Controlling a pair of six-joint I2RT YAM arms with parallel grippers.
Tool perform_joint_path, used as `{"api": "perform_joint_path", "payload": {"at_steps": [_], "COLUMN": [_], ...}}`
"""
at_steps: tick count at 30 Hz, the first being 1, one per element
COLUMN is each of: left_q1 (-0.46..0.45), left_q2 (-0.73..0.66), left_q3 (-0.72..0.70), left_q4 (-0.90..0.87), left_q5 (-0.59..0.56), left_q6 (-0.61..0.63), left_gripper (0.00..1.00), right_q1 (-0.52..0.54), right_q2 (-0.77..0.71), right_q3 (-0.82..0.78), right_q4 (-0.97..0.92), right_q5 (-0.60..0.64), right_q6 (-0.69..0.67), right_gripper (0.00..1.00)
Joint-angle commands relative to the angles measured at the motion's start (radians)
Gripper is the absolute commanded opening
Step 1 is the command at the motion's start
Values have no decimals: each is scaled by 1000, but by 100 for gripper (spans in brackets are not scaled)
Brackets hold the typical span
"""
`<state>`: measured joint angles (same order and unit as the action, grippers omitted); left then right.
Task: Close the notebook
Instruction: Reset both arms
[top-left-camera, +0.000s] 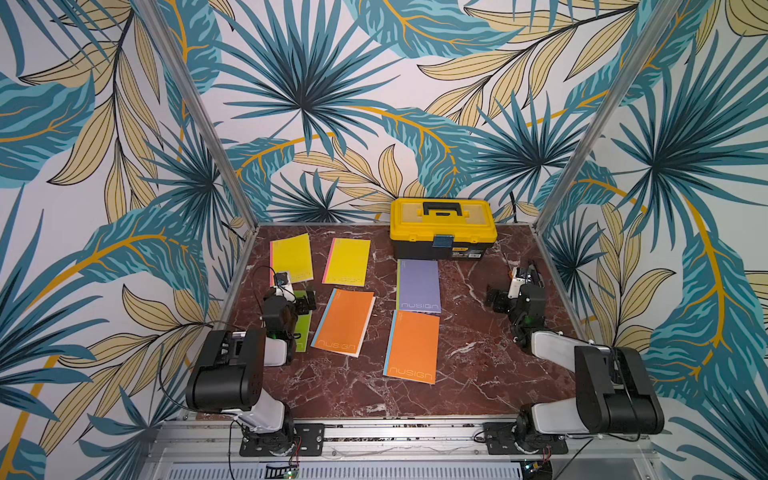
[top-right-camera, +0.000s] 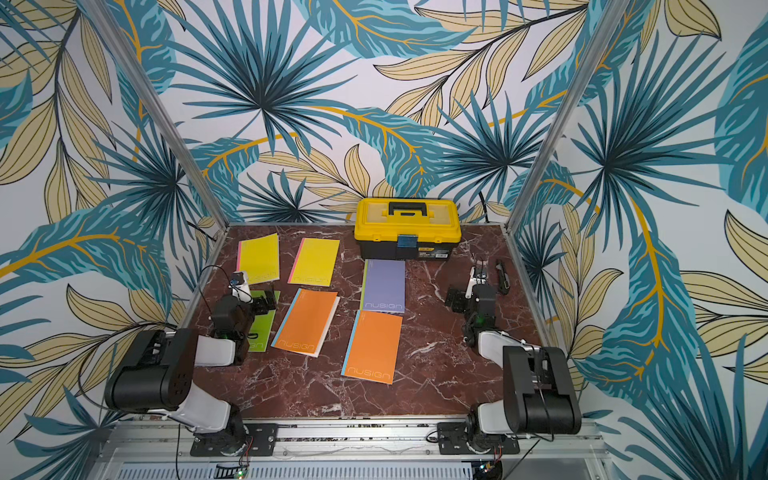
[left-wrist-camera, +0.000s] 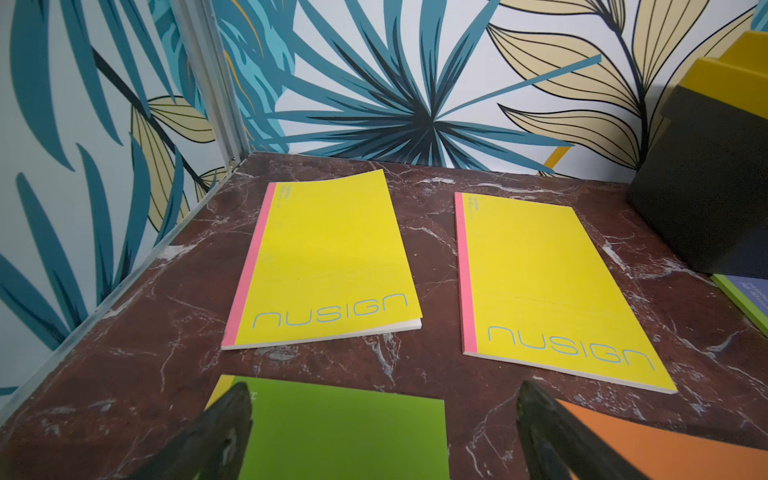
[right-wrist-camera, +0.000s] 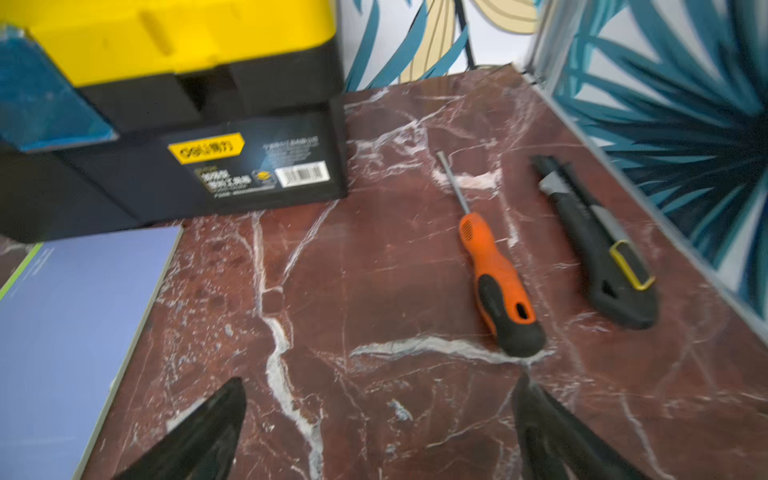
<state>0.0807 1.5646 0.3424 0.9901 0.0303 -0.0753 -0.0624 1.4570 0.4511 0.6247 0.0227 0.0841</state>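
Several thin notebooks lie flat on the marble table (top-left-camera: 353, 395), every cover up. An orange notebook (top-left-camera: 344, 322) in the middle shows a strip of white page edges along its right side. A green notebook (top-left-camera: 302, 332) lies partly under my left arm. My left gripper (top-left-camera: 305, 300) (left-wrist-camera: 384, 419) hovers open over the green notebook's (left-wrist-camera: 340, 436) far edge, with nothing between its fingers (left-wrist-camera: 226, 419). At the right, my right gripper (top-left-camera: 500, 295) (right-wrist-camera: 380, 415) stands open above bare marble, holding nothing.
Two yellow notebooks (left-wrist-camera: 328, 257) (left-wrist-camera: 552, 286) lie at the back left. A purple notebook (top-left-camera: 418, 286) and another orange notebook (top-left-camera: 412, 347) lie mid-table. A yellow-and-black toolbox (top-left-camera: 442, 226) stands at the back. An orange screwdriver (right-wrist-camera: 494, 274) and a utility knife (right-wrist-camera: 598, 245) lie near the right wall.
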Motion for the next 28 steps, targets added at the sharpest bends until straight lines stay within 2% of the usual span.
{"api": "perform_joint_path", "payload": {"at_steps": [1,5,6,7,9,28], "left_q1": [4,4,3,4,3,-4], "left_q2": [-1,2,1,1,1,0], "left_q3": [26,26,26,26,26,23], "left_q4": [-19,-16,-15,-15,-15,-8], "left_q5": [70,99,100,99,99,105], "left_q6": [38,50,50,50,51,62], "left_gripper": [100,100,100,100,100,100], "right_q1": [7,10,10,11,11,33], "right_q2": [4,19,61,72,32,43], "right_q3": [-20,-54,-85,-97,-63,-49], "right_q4": [154,216,344,371,239,228], "right_q5": [-82,-111,-142,-147,-144,-138], "right_q6": [-38,-50,-71,-73,-65,-93], "right_gripper": [99,100,100,99,100,99]}}
